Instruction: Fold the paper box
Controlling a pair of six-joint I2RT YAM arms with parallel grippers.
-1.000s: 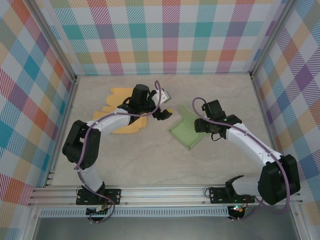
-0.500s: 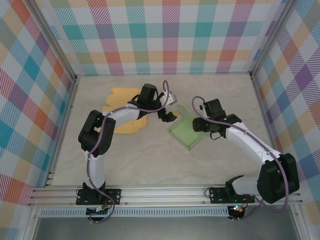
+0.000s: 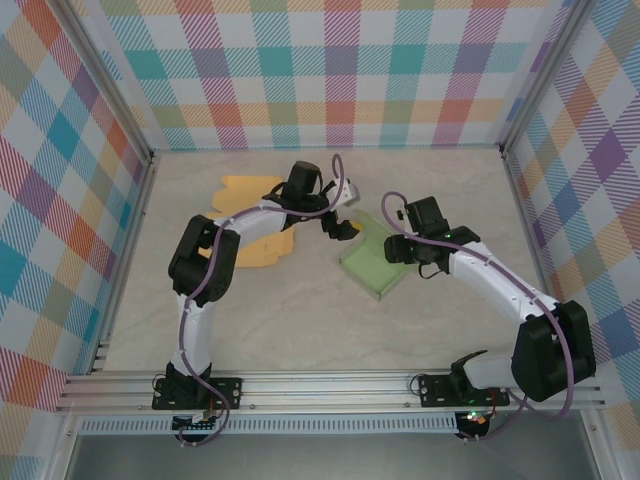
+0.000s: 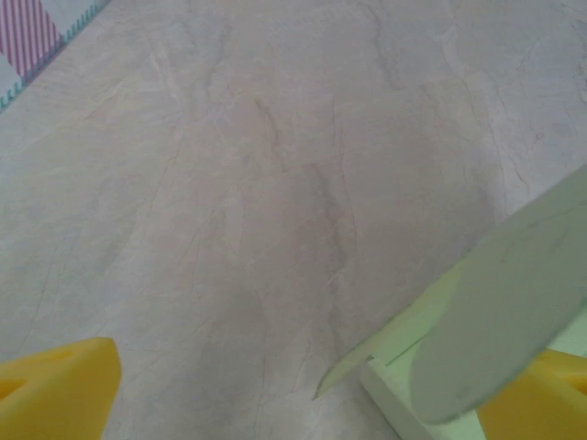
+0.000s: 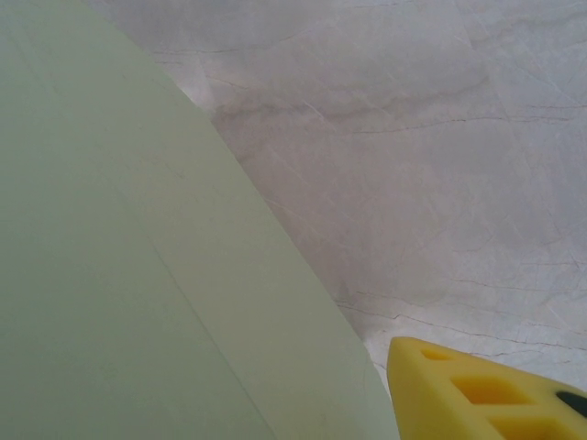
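Paper box (image 3: 372,262): green, centre of table (image 3: 300,320).
Left gripper (image 3: 340,230): jaws wide apart, beside box's left flap.
Right gripper (image 3: 398,252): at box; grip indiscernible.

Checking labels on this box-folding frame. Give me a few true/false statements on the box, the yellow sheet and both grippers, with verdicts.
1. The left gripper is open. True.
2. In the top view, the yellow sheet lies right of the green box. False: it lies to the left, partly under the left arm.
3. The green box rests on the table with a gripper at each side. True.
4. The left gripper holds the yellow sheet. False: it is open beside the green box, apart from the sheet.
5. The right gripper is parked by its base. False: it is out at the green box's right edge.
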